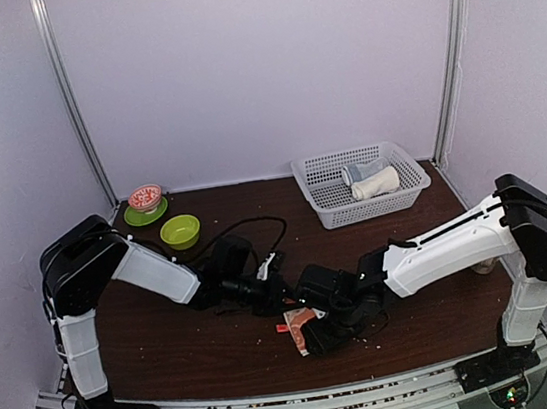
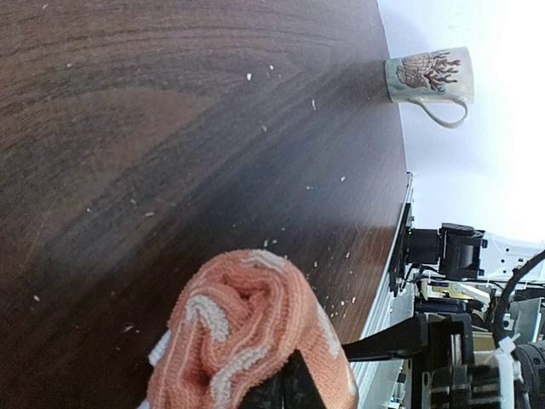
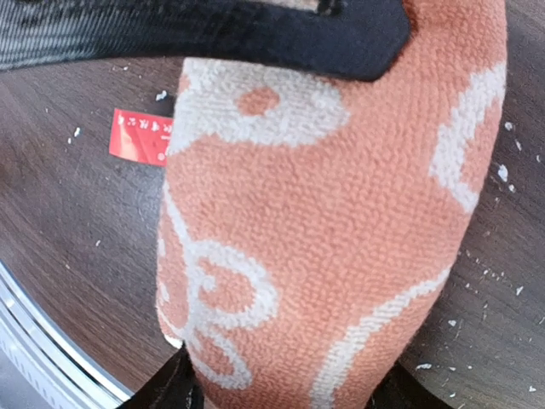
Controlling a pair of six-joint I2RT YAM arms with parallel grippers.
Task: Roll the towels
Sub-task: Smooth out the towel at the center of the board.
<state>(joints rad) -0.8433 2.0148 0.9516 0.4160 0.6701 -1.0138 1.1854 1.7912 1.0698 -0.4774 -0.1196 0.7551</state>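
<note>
Though mostly hidden, orange-red towel (image 1: 298, 319)

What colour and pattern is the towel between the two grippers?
Orange-red towel with white circles and looping lines; the right wrist view shows it best.

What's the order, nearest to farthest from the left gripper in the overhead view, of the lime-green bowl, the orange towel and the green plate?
1. The orange towel, mid-table near the front, pinched in the left gripper.
2. The lime-green bowl, toward the back left.
3. The green plate, farther back left by the wall, carrying a small red-patterned bowl.
</note>
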